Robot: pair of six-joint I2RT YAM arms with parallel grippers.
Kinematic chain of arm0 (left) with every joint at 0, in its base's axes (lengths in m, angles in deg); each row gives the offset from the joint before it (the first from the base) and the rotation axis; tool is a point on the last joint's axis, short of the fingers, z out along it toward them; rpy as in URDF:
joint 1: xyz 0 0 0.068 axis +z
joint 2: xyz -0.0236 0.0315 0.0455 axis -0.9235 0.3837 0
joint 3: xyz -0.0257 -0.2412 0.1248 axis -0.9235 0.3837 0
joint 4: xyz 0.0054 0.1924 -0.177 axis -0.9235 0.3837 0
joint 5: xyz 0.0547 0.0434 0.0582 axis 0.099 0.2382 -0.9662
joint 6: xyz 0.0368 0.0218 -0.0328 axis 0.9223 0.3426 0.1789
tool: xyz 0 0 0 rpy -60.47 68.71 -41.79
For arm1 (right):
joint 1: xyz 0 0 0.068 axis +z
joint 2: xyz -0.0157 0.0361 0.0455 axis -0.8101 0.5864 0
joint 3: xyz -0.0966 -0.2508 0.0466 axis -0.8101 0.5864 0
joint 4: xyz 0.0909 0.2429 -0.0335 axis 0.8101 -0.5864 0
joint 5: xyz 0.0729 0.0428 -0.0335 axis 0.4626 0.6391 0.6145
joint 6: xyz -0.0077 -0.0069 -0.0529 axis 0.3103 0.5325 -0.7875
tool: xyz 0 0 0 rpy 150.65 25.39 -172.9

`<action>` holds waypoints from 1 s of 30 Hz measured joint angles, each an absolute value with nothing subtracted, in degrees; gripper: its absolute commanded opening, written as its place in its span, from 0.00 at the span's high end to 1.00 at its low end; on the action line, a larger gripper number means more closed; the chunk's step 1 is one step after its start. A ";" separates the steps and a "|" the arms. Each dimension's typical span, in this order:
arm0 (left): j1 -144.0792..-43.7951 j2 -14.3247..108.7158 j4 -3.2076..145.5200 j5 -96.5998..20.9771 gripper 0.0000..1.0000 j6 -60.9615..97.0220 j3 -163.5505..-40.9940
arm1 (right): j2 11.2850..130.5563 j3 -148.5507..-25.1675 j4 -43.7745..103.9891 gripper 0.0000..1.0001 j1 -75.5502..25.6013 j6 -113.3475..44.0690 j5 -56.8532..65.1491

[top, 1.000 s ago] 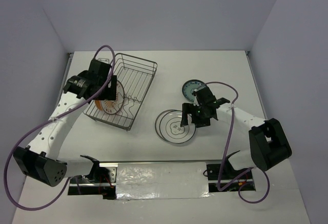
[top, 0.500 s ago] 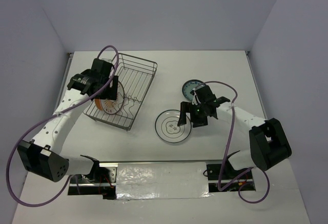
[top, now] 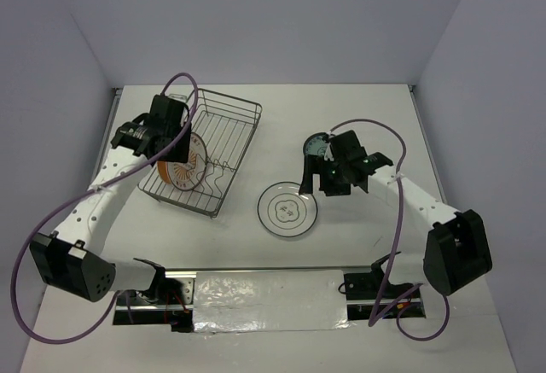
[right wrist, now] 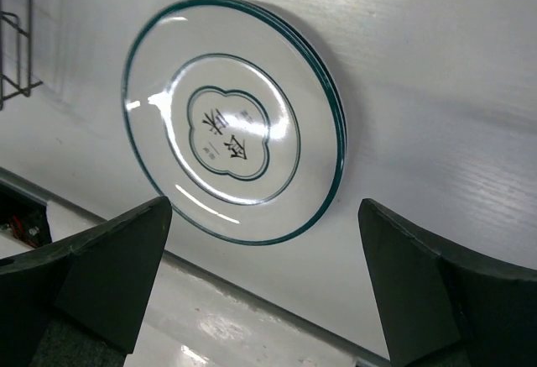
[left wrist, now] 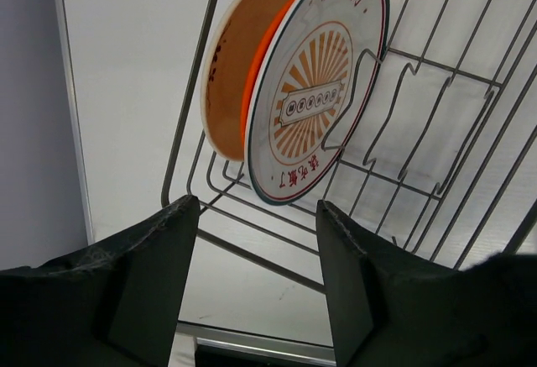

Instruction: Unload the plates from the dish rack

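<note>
Orange-backed plate [left wrist: 310, 90] on edge in dish rack [top: 226, 97]; left gripper [left wrist: 256, 207], right gripper [right wrist: 264, 207] jaws apart, empty.

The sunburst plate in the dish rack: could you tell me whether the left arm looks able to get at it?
Probably yes: the left gripper has its jaws open and facing the sunburst plate edge-on, with only the dish rack wires low between them.

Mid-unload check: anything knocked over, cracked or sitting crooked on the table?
Nothing broken or spilled. The dish rack sits skewed to the edges of the table, yet the sunburst plate and the cream plate beside it stand on edge in it. The white plate lies flat on the table.
</note>
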State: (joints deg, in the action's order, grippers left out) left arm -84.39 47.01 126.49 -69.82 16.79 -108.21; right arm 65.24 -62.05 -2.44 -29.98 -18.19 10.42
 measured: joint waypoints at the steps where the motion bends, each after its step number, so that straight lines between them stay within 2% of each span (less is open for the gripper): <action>1: -84.15 47.43 125.81 -69.78 0.31 17.40 -108.21 | 64.47 -63.01 -2.95 0.00 -29.98 -18.56 10.27; 6: -82.86 52.56 122.19 -69.27 0.31 19.00 -108.23 | 60.97 -64.98 -3.86 0.00 -29.98 -20.09 9.92; 8: -82.05 54.97 120.94 -68.53 0.33 19.20 -108.23 | 59.86 -64.96 -4.76 0.00 -29.98 -20.57 9.81; 12: -80.48 58.48 119.04 -67.11 0.52 19.28 -108.23 | 57.54 -64.06 -5.96 0.00 -29.98 -21.73 9.35; 17: -79.69 59.32 118.51 -66.54 0.60 19.11 -108.23 | 56.21 -62.25 -6.90 0.00 -29.98 -22.62 8.65; 21: -79.69 58.29 118.06 -66.17 0.74 19.20 -107.84 | 56.23 -61.86 -7.62 0.00 -29.98 -22.89 8.34; 24: -79.69 57.09 118.16 -65.84 0.73 19.17 -107.55 | 56.41 -61.86 -7.60 0.00 -29.98 -22.89 8.34; 27: -79.69 56.02 118.21 -65.80 0.85 19.13 -107.55 | 57.08 -61.88 -7.58 0.00 -29.98 -22.86 8.52; 30: -79.75 55.18 118.89 -65.80 0.94 20.31 -107.64 | 57.98 -61.97 -7.58 0.00 -29.98 -22.84 8.87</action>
State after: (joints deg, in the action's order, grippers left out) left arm -79.75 55.18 118.89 -65.80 20.31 -107.64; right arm 57.98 -61.97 -7.58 -29.98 -22.84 8.87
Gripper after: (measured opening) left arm 0.177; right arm 0.997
